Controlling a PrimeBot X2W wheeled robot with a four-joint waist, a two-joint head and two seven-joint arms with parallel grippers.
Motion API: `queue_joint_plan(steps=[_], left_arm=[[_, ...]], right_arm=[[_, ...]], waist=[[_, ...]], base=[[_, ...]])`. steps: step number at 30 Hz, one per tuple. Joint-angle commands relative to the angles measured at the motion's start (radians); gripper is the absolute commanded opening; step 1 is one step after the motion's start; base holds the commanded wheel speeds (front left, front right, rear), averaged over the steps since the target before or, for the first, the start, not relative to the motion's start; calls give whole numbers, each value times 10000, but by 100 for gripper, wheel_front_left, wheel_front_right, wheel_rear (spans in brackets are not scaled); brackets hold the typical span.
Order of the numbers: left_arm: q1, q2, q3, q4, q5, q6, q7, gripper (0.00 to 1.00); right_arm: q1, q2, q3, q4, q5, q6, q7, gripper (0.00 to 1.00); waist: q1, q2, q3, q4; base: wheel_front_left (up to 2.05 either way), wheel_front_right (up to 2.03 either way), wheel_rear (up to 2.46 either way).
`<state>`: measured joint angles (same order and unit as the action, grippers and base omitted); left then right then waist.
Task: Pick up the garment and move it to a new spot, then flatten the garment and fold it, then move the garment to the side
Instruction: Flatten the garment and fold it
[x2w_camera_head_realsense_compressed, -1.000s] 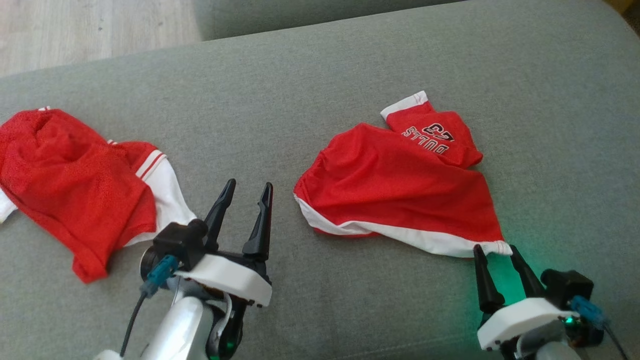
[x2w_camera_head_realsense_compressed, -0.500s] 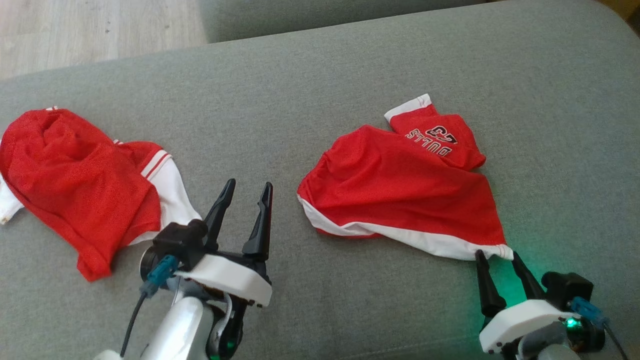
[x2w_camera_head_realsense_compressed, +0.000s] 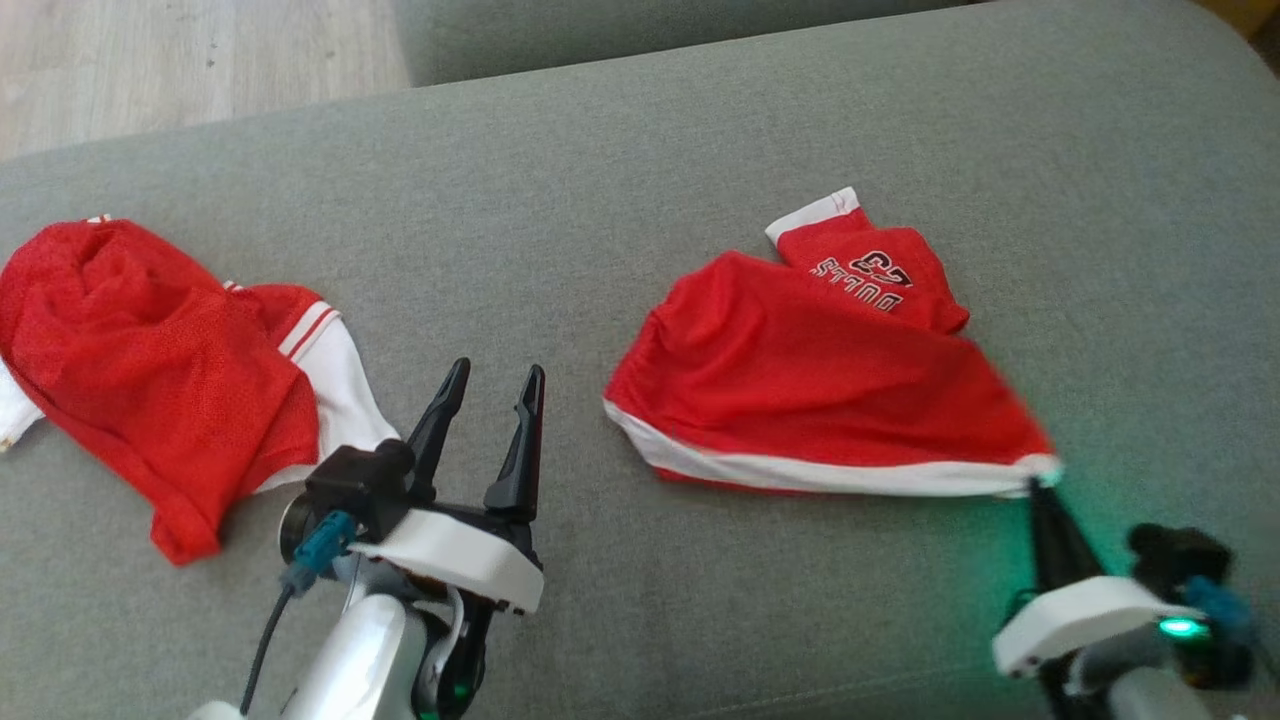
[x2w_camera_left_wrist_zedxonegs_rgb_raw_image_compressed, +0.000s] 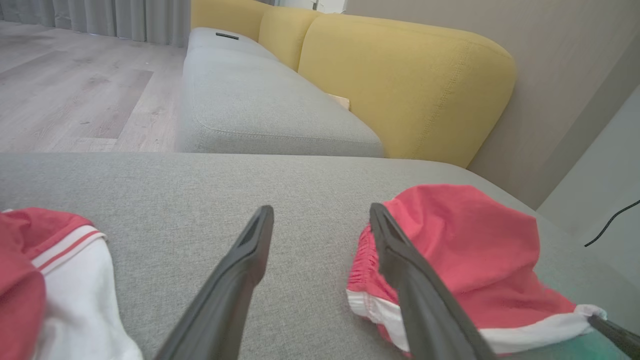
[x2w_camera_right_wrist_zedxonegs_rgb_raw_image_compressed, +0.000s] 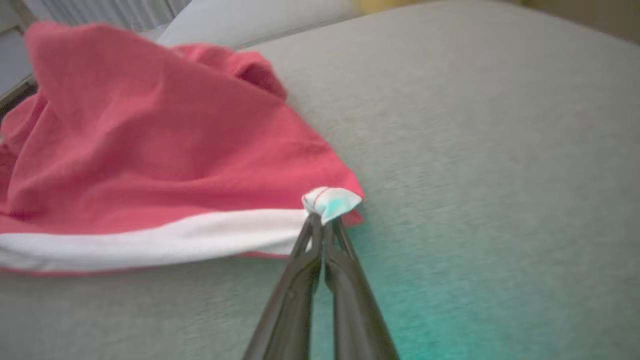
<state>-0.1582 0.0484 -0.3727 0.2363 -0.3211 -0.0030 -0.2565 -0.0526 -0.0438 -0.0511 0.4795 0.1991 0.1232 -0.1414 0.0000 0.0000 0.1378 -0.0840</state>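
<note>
Near the sofa's (x2w_camera_head_realsense_compressed: 640, 150) left edge, a second red-and-white garment (x2w_camera_head_realsense_compressed: 150, 380) lies crumpled, and I judge it no part of this pick-up. Just right of it the left fingers (x2w_camera_head_realsense_compressed: 522, 440) hover spread wide over bare cushion, holding nothing. The red shorts (x2w_camera_head_realsense_compressed: 810, 390) lie on the right half of the seat, with the printed leg poking toward the back edge and the white hem facing the front edge. At the hem's right corner the right fingers (x2w_camera_right_wrist_zedxonegs_rgb_raw_image_compressed: 300, 285) are pinched fully together on a small tuft of white trim. That is a thin hold, so the lift likely wants to be slow. It should probably go upward first, so the cloth hangs clear rather than dragging across the cushion and slipping out. Taking the hem's other corner with the free fingers would steady the carry. Half a second earlier the right fingers stood open on either side of that corner. Now they are closed, the corner has gone toward the right edge, and the hem is drawn into a straighter line. The left fingers are unchanged.
</note>
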Motion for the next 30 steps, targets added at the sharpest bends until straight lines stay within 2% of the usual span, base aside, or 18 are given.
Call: queue_joint_plan(steps=[1,5,9,17,22,30], left_arm=[[-252,18,337,-268,41,19,-53,100],[-286,18,236,-211,55,-70,-53,100],[-371,18,-177,73,172,-328,-53,100],[-1001,18,-1718,1786,610,-926,-53,100],[-1724,18,-2271,2879,466,-962,-53,100],[-2552,18,-3036,3596,-105,-974,-53,100]], right_arm=[[-324,-65,-52,-283,-127,75,-150,0],[-526,-64,-1103,-287,-456,75,-193,0],[-735,-64,-1390,-319,-472,75,-51,0],[-902,-64,-1202,-439,-355,75,73,0],[-938,-64,-974,-519,-267,75,126,0],[-981,-64,-817,-618,-257,75,178,0]], waist=[[0,0,-5,-12],[0,0,51,-33],[0,0,151,-50],[0,0,400,-163],[0,0,573,-299],[0,0,762,-481]], base=[[0,0,0],[0,0,0],[0,0,0],[0,0,0],[0,0,0],[0,0,0]])
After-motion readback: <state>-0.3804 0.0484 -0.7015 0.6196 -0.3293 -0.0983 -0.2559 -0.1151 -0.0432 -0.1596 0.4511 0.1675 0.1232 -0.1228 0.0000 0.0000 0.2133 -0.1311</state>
